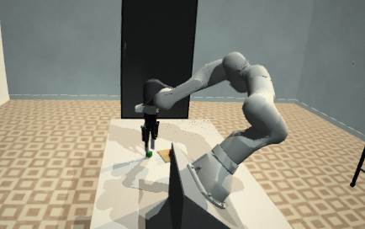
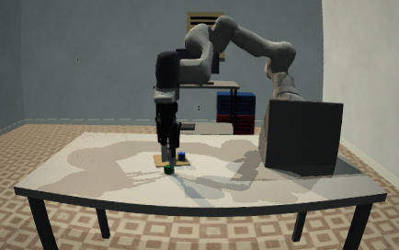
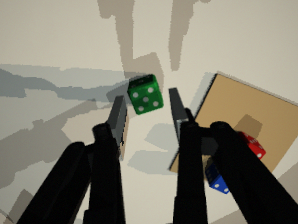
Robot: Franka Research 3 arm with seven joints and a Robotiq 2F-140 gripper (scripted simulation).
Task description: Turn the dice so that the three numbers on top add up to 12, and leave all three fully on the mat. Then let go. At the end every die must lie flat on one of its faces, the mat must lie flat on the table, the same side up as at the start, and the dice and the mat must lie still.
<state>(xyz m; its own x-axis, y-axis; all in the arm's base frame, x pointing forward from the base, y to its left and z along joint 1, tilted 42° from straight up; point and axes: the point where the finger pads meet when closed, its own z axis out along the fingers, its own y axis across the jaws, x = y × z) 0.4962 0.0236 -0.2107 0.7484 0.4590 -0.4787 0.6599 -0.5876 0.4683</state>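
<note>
The green die (image 1: 149, 154) (image 2: 169, 169) (image 3: 145, 99) lies on the table beside the mat, with a five facing the wrist camera. My gripper (image 1: 150, 151) (image 2: 168, 162) (image 3: 148, 104) points down at the green die. Its fingers are partly open, one to each side of the die in the wrist view, with gaps. The tan mat (image 1: 164, 156) (image 2: 157, 161) (image 3: 240, 95) bears the red die (image 1: 170, 151) (image 3: 254, 146) and the blue die (image 2: 181, 156) (image 3: 219, 183). Gripper parts partly cover both in the wrist view, so their top numbers cannot be read.
The white table (image 1: 126, 130) (image 2: 138, 198) carries the robot's base and a dark upright box (image 1: 177, 181) (image 2: 301, 138) beside it. Arm shadows fall across the table. A shelf with blue and red drawers (image 2: 235, 103) stands behind the table.
</note>
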